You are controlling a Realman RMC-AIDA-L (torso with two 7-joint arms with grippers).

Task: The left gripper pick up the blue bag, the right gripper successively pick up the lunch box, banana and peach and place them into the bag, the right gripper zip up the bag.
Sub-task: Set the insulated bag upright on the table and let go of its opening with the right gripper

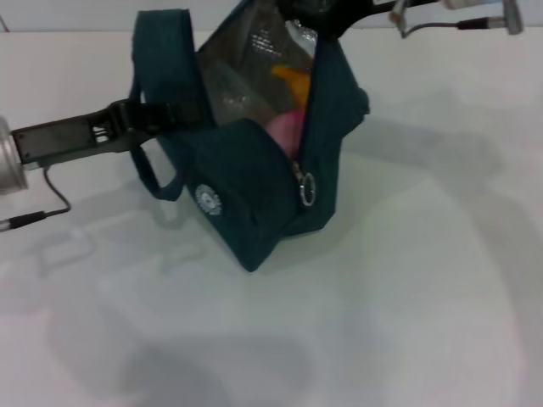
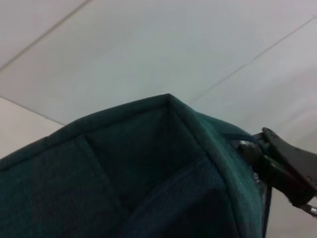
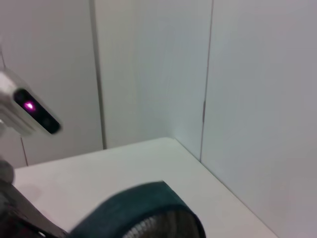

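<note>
Two claws meet at the blue bag (image 1: 254, 182) in the head view. The left claw (image 1: 174, 114) grips its side. The right claw (image 1: 327, 21) is at the top edge; I cannot tell its grip. Banana (image 1: 293, 80) and peach (image 1: 284, 131) sit inside against shiny foil. Bare white table (image 1: 407, 297) spreads in front.

The left wrist view shows the bag's (image 2: 148, 173) rough cloth corner and the right claw (image 2: 277, 163) at its edge.

The right wrist view shows the bag's (image 3: 143, 206) rounded rim.

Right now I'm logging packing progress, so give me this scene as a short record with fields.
bag: blue bag stands on the white table, mouth open, foil lining showing
inside bag: banana and peach visible; lunch box cannot be made out
zipper: ring pull hangs at the front, zip not closed
left gripper: at the bag's left side by a handle
right gripper: at the bag's top far edge
</note>
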